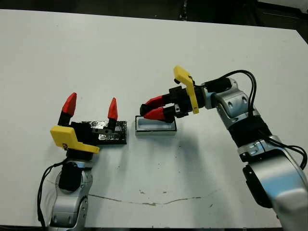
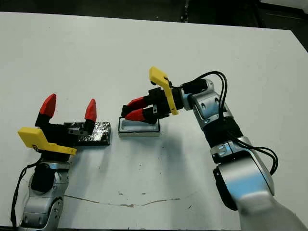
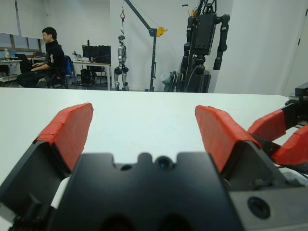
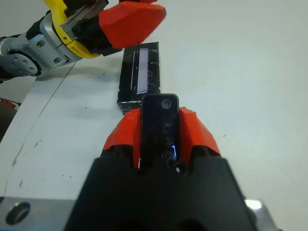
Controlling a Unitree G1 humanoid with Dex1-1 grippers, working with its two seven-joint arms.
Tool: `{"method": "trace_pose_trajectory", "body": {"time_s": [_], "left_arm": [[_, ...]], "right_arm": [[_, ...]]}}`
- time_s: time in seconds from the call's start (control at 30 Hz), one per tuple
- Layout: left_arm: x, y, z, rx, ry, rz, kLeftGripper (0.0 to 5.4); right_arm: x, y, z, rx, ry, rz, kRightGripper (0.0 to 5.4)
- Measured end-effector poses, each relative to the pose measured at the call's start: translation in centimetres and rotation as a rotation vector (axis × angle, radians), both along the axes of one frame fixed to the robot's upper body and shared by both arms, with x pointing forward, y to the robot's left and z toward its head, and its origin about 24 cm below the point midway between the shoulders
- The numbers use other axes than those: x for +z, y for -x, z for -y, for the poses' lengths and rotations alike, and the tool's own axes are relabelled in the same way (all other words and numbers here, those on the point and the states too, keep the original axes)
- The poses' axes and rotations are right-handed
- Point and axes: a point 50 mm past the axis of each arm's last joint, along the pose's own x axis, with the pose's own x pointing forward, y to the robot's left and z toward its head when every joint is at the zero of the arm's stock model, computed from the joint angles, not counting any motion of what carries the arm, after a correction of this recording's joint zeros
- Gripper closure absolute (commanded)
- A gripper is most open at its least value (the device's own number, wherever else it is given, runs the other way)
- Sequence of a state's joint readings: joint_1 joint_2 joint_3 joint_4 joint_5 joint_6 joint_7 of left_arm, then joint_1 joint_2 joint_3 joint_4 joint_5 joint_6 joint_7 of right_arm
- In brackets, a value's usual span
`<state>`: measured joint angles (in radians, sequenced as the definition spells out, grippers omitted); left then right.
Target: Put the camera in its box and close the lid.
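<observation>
The white box (image 1: 154,131) lies at the table's middle with its hollow facing up. My right gripper (image 1: 148,109) hovers just over the box's left end, shut on the slim black camera (image 4: 160,127), which stands between its red fingers. The glossy black lid (image 1: 109,133) with its pale silver stripe (image 4: 143,70) rests flat just left of the box. My left gripper (image 1: 91,107) stands open above the lid's near left part, with nothing between its fingers (image 3: 70,130). The right gripper's red tips (image 3: 284,134) also show in the left wrist view.
The white table (image 1: 144,57) carries a thin cracked line (image 1: 144,202) near its front edge. Beyond the table's far edge, a person (image 3: 48,53) sits at a desk and robots hang on stands (image 3: 204,43).
</observation>
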<state>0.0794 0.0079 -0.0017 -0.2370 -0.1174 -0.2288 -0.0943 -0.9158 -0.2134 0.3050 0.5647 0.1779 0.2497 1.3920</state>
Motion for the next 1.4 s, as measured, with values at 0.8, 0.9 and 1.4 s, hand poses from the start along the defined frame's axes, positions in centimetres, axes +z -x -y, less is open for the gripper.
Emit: {"method": "trace_pose_trajectory", "body": {"time_s": [0.8,0.9,1.4], "left_arm": [[0.0,0.0,0.0,0.004,-0.001,-0.001,0.0],[0.0,0.0,0.0,0.003,0.002,-0.002,0.0],[-0.1,0.0,0.0,0.0,0.011,-0.002,0.0]], "right_arm": [[-1.0,0.2,-0.1,0.006,0.016,0.037,3.73],[-1.2,0.2,0.0,0.004,0.013,0.036,3.73],[-2.5,0.4,0.5,-0.011,0.011,-0.013,3.73]]}}
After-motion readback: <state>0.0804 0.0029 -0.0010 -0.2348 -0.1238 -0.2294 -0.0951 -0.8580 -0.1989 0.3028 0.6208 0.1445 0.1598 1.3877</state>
